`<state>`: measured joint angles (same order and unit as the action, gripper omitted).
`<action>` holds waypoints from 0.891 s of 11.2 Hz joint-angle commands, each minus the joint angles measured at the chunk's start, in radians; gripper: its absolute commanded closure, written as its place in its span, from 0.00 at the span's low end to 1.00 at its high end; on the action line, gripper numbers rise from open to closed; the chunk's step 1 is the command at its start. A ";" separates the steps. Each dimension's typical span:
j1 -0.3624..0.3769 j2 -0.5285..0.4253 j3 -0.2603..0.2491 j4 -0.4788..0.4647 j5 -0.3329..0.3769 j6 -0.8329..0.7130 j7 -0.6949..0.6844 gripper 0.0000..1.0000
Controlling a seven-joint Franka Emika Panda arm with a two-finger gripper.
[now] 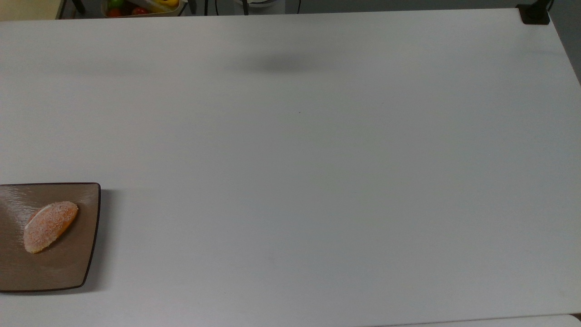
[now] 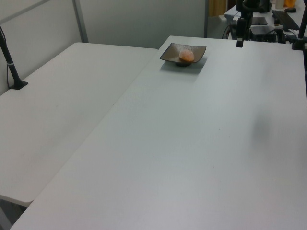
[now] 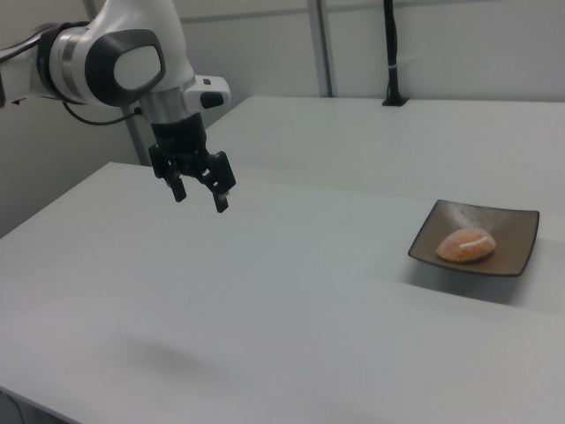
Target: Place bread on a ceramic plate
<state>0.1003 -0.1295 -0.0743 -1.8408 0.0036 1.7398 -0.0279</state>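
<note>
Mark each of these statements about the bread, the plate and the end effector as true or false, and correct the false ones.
1. The bread lies on the ceramic plate. True.
2. The end effector grips the bread. False: it hangs empty and open above the table, well apart from the plate.
3. The plate is round and white. False: it is square and brown with a dark rim.
4. In the top view the plate sits at the top view's lower left edge. True.
5. A second roll lies on the table beside the plate. False: the table beside the plate is bare.
</note>
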 commanded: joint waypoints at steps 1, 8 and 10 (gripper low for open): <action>0.009 -0.006 -0.001 -0.020 0.004 0.006 -0.015 0.00; 0.001 0.142 -0.001 0.126 0.010 0.010 0.005 0.00; 0.002 0.143 -0.007 0.129 0.012 0.018 0.071 0.00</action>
<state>0.0996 -0.0031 -0.0744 -1.7417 0.0036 1.7543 -0.0143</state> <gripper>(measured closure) 0.000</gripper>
